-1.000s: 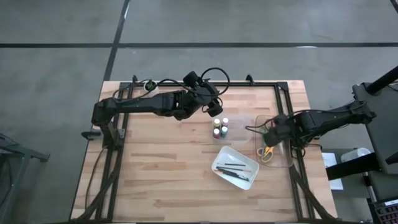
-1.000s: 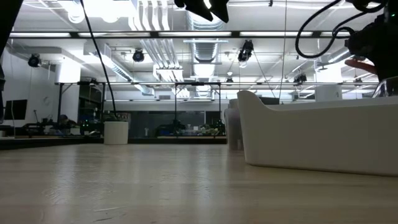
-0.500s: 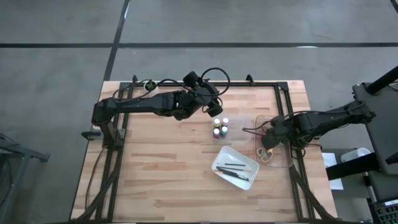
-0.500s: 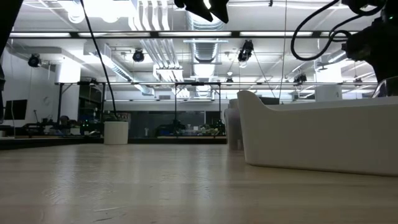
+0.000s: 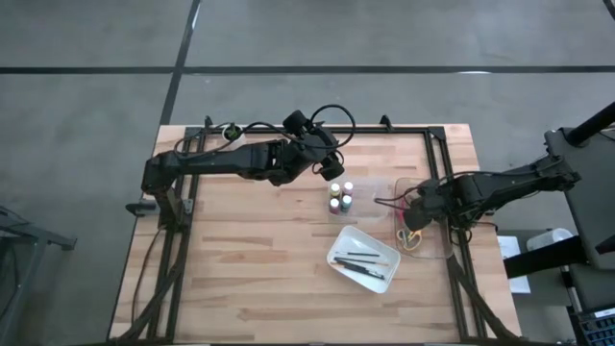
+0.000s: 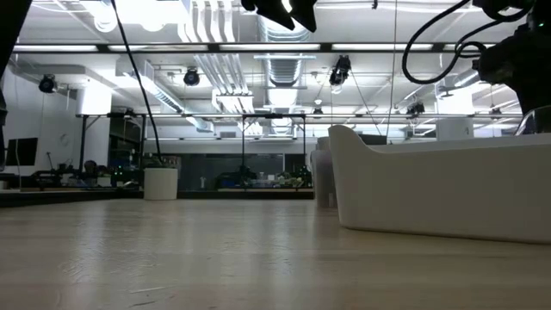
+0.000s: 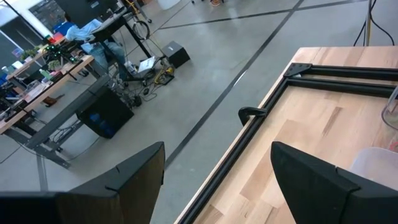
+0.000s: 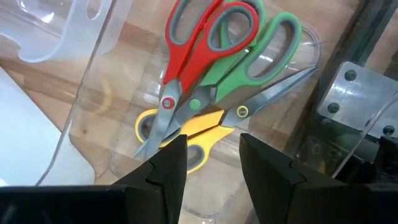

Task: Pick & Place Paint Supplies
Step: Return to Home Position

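Three scissors lie in a clear bin at the table's right edge. The red-handled pair is on top, crossing the green-handled pair, and the yellow-handled pair is underneath. My right gripper hovers open just above them and touches nothing. Several small paint bottles stand upright in a cluster at mid-table. Thin dark brushes lie in a white tray. My left gripper waits open above the table, just beyond the bottles, and holds nothing.
The clear bin sits against the black frame rail on the table's right side. In the low view the white tray blocks most of the right half, with the bottles behind it. Bare wood spreads over the table's left and near parts.
The red-handled scissors, which showed high beside my right gripper in the low view a second ago, have dropped out of that view and now lie in the clear bin on the other scissors. My right gripper has shifted slightly toward the table's near side over the bin.
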`<move>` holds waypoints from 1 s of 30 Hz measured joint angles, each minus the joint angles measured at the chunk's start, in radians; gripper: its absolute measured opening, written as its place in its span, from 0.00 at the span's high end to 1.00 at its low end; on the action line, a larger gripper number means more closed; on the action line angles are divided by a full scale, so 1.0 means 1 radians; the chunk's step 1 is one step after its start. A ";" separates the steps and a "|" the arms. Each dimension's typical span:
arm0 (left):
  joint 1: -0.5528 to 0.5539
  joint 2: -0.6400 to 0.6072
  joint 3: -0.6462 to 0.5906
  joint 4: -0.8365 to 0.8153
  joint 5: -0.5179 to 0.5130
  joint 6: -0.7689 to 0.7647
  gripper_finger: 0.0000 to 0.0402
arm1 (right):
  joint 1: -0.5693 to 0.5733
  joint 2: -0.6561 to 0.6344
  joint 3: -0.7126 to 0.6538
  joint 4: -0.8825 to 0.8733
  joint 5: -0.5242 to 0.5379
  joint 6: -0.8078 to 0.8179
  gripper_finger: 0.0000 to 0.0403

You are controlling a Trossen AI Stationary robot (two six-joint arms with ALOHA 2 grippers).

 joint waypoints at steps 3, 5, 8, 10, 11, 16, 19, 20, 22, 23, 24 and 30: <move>0.000 0.000 0.000 0.000 0.000 0.002 0.26 | 0.000 0.000 0.008 0.005 0.001 -0.042 0.65; 0.000 0.000 0.000 0.000 0.000 0.001 0.26 | 0.000 0.000 0.022 0.007 0.015 -0.057 0.65; 0.000 0.000 0.000 0.000 0.000 -0.002 0.26 | 0.000 -0.001 0.055 0.032 0.063 -0.111 0.65; 0.000 0.000 0.000 0.000 0.000 -0.002 0.26 | 0.000 -0.001 0.080 0.054 0.094 -0.178 0.65; 0.000 0.000 0.000 0.000 0.000 -0.002 0.26 | 0.000 -0.001 0.091 0.067 0.104 -0.198 0.65; 0.000 0.000 0.000 0.000 0.000 -0.002 0.26 | 0.000 0.001 0.110 0.080 0.103 -0.262 0.65; 0.000 0.000 0.000 0.000 0.000 -0.002 0.26 | 0.000 0.002 0.107 0.079 0.089 -0.262 0.65; 0.000 0.000 0.000 0.000 0.000 -0.002 0.26 | 0.000 0.002 0.106 0.081 0.086 -0.262 0.65; 0.000 0.000 0.000 0.000 0.000 -0.002 0.26 | 0.000 0.002 0.106 0.081 0.084 -0.265 0.64; 0.000 0.000 0.000 0.000 0.000 -0.002 0.26 | 0.000 0.002 0.105 0.081 0.085 -0.266 0.64; 0.000 0.000 0.000 0.000 0.000 -0.002 0.26 | 0.000 0.002 0.105 0.081 0.093 -0.269 0.64; -0.006 -0.005 0.000 -0.004 0.000 -0.002 0.26 | 0.000 -0.001 0.105 0.134 0.189 -0.402 0.64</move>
